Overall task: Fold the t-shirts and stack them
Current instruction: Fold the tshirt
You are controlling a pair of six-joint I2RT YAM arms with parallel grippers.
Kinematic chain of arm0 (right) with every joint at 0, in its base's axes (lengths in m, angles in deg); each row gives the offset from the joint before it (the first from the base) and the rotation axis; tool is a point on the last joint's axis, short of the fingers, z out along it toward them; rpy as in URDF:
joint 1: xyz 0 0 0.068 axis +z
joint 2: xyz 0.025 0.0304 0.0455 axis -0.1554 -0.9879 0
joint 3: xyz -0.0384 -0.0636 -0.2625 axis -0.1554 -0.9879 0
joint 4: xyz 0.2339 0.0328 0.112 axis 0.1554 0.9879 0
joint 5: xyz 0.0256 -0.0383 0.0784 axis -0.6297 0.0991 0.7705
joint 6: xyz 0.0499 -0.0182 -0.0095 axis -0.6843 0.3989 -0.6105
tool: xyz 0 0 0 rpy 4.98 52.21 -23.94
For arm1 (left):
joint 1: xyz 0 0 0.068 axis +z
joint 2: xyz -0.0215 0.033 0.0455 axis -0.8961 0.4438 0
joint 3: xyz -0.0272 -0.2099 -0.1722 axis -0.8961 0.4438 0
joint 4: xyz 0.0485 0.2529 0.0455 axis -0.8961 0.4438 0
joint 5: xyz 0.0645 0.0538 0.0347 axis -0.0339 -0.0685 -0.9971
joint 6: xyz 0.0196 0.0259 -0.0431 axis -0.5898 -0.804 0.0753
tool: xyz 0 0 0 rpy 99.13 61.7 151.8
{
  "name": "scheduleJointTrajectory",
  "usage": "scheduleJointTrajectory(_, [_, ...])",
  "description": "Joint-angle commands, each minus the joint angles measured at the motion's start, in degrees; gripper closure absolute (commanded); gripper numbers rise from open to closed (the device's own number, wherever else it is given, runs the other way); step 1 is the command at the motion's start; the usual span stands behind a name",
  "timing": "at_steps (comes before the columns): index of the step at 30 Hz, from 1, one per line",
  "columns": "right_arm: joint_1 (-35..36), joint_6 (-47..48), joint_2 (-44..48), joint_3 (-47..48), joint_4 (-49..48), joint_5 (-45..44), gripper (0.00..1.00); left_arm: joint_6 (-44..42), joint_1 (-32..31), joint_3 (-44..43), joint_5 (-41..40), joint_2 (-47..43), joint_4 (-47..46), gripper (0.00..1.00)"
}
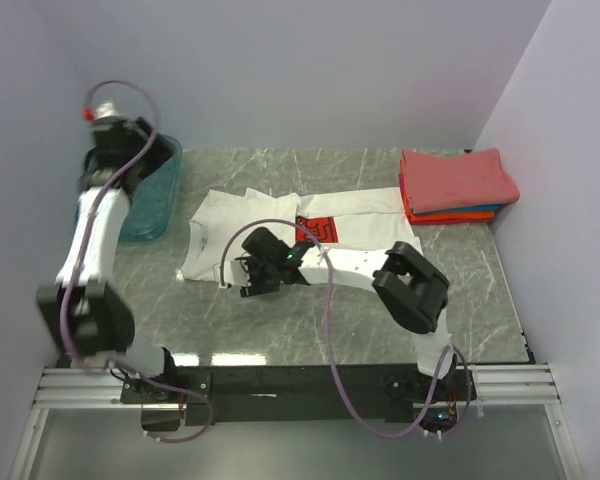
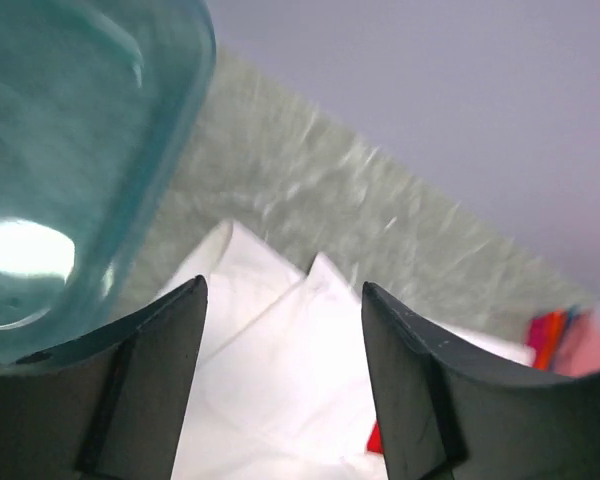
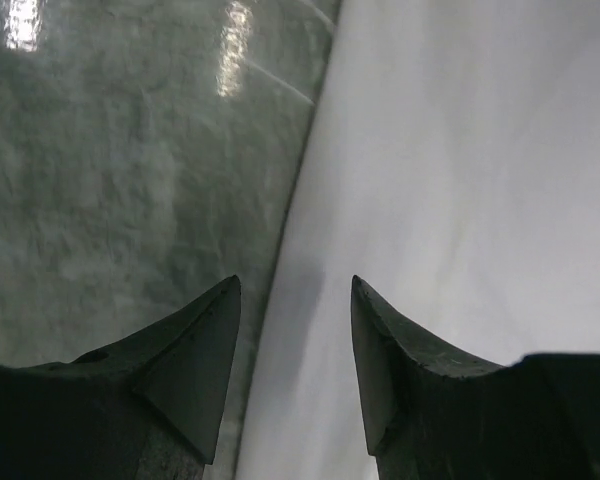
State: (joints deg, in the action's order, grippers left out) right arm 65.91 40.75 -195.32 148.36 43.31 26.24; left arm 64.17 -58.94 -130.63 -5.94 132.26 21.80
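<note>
A white tee with a red chest print lies spread and partly folded mid-table. Folded tees are stacked at the back right: coral-red on top, orange and blue edges showing beneath. My right gripper is open low over the white tee's near edge; in the right wrist view its jaws straddle the edge of the white cloth. My left gripper is open and empty, raised by the teal bin; its wrist view looks down on the white tee.
A teal plastic bin stands at the back left, also in the left wrist view. Walls close in the back and both sides. The marble tabletop shows in front of the tee. The stack shows blurred in the left wrist view.
</note>
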Motion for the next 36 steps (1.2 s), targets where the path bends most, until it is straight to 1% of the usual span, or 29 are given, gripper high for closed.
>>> scheduleJointTrajectory(1, [0.6, -3.8, -3.8, 4.3, -0.4, -3.6, 0.45, 0.9, 6.9, 12.1, 5.6, -15.2, -7.0, 0.31])
scheduleJointTrajectory(3, [0.9, -4.6, -5.8, 5.6, -0.5, -4.2, 0.45, -0.3, 9.5, 16.8, 6.9, -19.6, -6.6, 0.31])
scheduleJointTrajectory(4, [1.5, -5.2, -6.5, 6.2, -0.5, -5.1, 0.45, -1.0, 10.1, 20.6, 7.4, -23.0, -6.1, 0.31])
scheduleJointTrajectory(5, [1.7, -5.5, -7.3, 6.7, -0.4, -5.9, 0.46, -1.7, 10.7, 22.2, 7.9, -24.5, -4.9, 0.31])
scheduleJointTrajectory(8, [2.3, -6.9, -10.4, 10.2, 0.1, -8.1, 0.51, -4.2, 11.5, 26.9, 7.6, -29.6, -2.3, 0.31])
scheduleJointTrajectory(9, [2.3, -8.0, -11.7, 11.0, 0.9, -8.5, 0.58, -4.6, 11.5, 27.8, 7.5, -30.8, -1.8, 0.31])
scheduleJointTrajectory(11, [2.4, -9.0, -13.1, 13.1, 2.3, -8.8, 0.66, -5.0, 11.5, 29.4, 6.6, -34.1, -0.8, 0.31])
scheduleJointTrajectory(12, [2.4, -9.6, -13.9, 14.5, 3.2, -8.6, 0.74, -5.4, 11.5, 29.8, 5.6, -36.1, -0.2, 0.31])
scheduleJointTrajectory(14, [3.1, -10.2, -14.3, 15.6, 3.5, -7.9, 0.81, -5.7, 11.5, 30.7, 5.5, -37.4, 0.0, 0.3])
scheduleJointTrajectory(15, [3.4, -10.6, -14.6, 16.0, 3.5, -7.8, 0.88, -5.7, 11.5, 30.8, 5.5, -38.3, 0.4, 0.3])
scheduleJointTrajectory(17, [4.4, -11.3, -15.4, 18.7, 4.0, -7.2, 0.93, -6.0, 11.5, 30.7, 5.6, -38.6, 0.7, 0.3])
scheduleJointTrajectory(19, [4.6, -13.0, -17.2, 21.7, 5.6, -6.7, 0.96, -6.2, 11.5, 30.6, 5.5, -38.7, 1.0, 0.3])
scheduleJointTrajectory(20, [4.8, -13.7, -18.1, 25.6, 6.2, -6.4, 0.99, -6.2, 11.5, 30.6, 5.4, -38.7, 0.9, 0.3])
scheduleJointTrajectory(21, [5.0, -15.6, -20.1, 27.8, 7.6, -6.0, 1.0, -6.2, 11.5, 30.6, 5.4, -38.7, 0.9, 0.3])
scheduleJointTrajectory(22, [5.1, -16.7, -21.3, 30.2, 8.4, -5.9, 1.0, -6.2, 11.5, 30.5, 5.6, -38.6, 0.9, 0.3])
scheduleJointTrajectory(23, [5.1, -17.7, -22.6, 35.6, 9.3, -5.9, 1.0, -6.2, 11.5, 30.5, 5.7, -38.7, 0.9, 0.3])
scheduleJointTrajectory(25, [5.1, -20.0, -26.5, 40.9, 12.1, -6.0, 1.0, -6.4, 11.5, 30.7, 5.5, -38.8, 0.9, 0.3])
scheduleJointTrajectory(26, [5.1, -20.6, -27.4, 44.8, 12.9, -5.9, 0.95, -6.6, 11.5, 30.6, 5.5, -38.8, 1.2, 0.3])
scheduleJointTrajectory(27, [5.0, -21.1, -28.1, 45.8, 14.3, -5.9, 0.77, -6.6, 11.5, 30.6, 5.5, -38.9, 1.2, 0.3])
scheduleJointTrajectory(28, [4.7, -20.9, -27.7, 45.8, 14.7, -5.6, 0.7, -6.7, 11.5, 30.8, 5.7, -39.0, 1.2, 0.3])
scheduleJointTrajectory(29, [4.5, -20.8, -26.5, 43.0, 14.5, -5.4, 0.66, -6.6, 11.5, 30.9, 6.3, -39.0, 1.1, 0.3])
scheduleJointTrajectory(30, [4.1, -19.5, -22.7, 40.7, 14.7, -4.7, 0.6, -6.4, 11.5, 31.0, 6.8, -38.8, 0.8, 0.29])
scheduleJointTrajectory(31, [3.1, -18.7, -20.1, 38.0, 14.8, -2.6, 0.58, -6.2, 11.5, 31.7, 7.4, -38.7, 0.7, 0.26])
scheduleJointTrajectory(32, [2.2, -17.7, -17.3, 31.8, 15.0, -1.2, 0.56, -5.8, 11.5, 32.0, 9.0, -38.4, 0.4, 0.24])
scheduleJointTrajectory(33, [1.3, -15.2, -11.3, 28.6, 15.9, 1.2, 0.5, -5.6, 11.5, 32.4, 10.2, -37.4, -0.1, 0.23])
scheduleJointTrajectory(34, [-1.3, -14.0, -8.3, 25.4, 16.5, 5.6, 0.47, -5.5, 11.5, 32.9, 11.0, -36.8, -0.1, 0.23])
scheduleJointTrajectory(35, [-2.6, -12.9, -5.5, 19.8, 17.4, 7.8, 0.46, -4.9, 11.5, 33.2, 11.8, -36.0, -0.1, 0.23])
scheduleJointTrajectory(36, [-4.0, -10.6, -1.0, 17.2, 19.9, 8.9, 0.45, -4.8, 11.5, 33.3, 13.2, -34.8, 0.0, 0.24])
